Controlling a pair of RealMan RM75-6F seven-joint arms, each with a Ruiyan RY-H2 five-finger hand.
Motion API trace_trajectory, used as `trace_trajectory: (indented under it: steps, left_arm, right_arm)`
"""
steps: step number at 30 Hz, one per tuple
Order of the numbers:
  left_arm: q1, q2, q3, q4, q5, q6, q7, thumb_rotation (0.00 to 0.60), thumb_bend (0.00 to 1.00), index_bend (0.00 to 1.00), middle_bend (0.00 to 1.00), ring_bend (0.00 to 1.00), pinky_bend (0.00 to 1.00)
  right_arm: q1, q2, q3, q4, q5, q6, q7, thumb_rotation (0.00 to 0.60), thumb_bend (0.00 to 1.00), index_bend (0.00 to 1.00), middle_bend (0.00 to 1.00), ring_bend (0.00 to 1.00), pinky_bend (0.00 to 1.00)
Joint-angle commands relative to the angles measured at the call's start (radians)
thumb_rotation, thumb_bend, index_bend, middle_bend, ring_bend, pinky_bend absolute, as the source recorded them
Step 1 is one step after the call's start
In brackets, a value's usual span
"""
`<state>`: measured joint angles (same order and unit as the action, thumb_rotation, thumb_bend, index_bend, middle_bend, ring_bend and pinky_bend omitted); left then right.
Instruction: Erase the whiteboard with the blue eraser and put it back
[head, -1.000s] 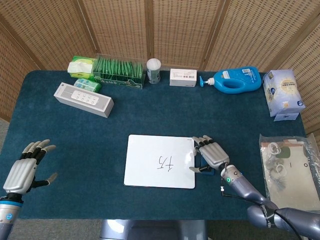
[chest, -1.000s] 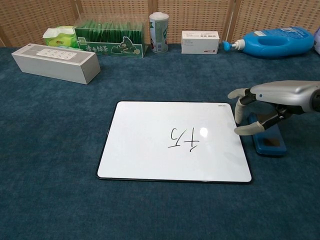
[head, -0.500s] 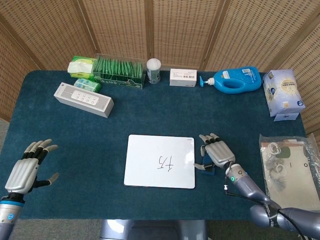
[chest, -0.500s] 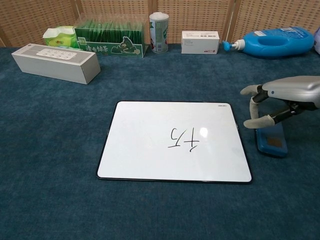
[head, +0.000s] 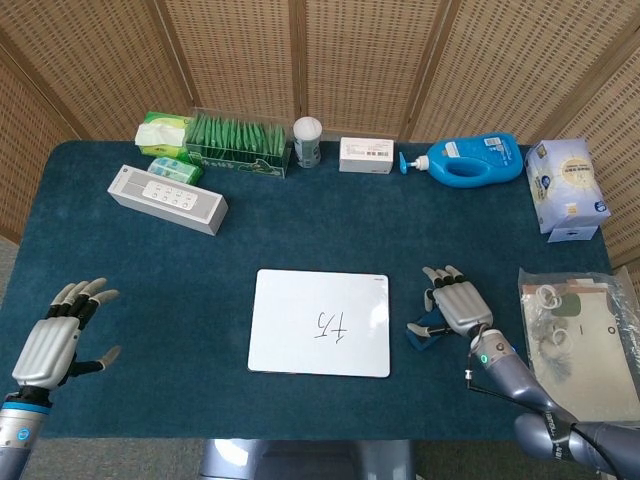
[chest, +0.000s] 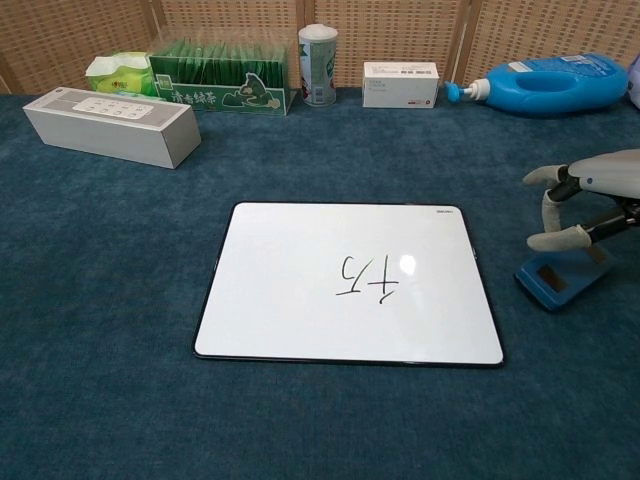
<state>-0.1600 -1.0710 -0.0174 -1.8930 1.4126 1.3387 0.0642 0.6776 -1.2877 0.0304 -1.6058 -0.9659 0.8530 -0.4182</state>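
Blue cloth table (chest: 120, 300), whiteboard (chest: 300, 290) w/ mark unerased just inboard of right hand (chest: 585, 205), which pinches blue eraser (chest: 560, 278) tilted, one end up; shallow grip, may slip; left hand (head: 55, 335) spread, idle.

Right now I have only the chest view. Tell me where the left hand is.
Observer: The left hand hangs open over the near left corner of the table, far from the whiteboard.
Operator: Report what lies right of the right hand.
Observer: A clear bag lies flat there, apart from the right hand.
Operator: Say how that hand sits on the eraser.
Observer: From above, its palm covers most of the eraser. Only the left end shows, just clear of the whiteboard's right edge.
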Motion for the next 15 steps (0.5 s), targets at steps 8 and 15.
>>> trace_trajectory:
  steps: [8,15]
  left_arm:
    - [0.008,0.006,0.005,-0.008,0.015,0.014,-0.001,0.600,0.32,0.19,0.12,0.04,0.00]
    - [0.014,0.011,0.007,-0.005,0.025,0.026,-0.011,0.600,0.32,0.19,0.12,0.04,0.00]
  right_arm:
    - [-0.019,0.004,0.027,-0.017,-0.059,0.028,0.091,0.222,0.26,0.40,0.00,0.00,0.00]
    - [-0.044,0.012,0.033,-0.009,-0.160,0.055,0.190,0.385,0.26,0.31,0.00,0.00,0.00]
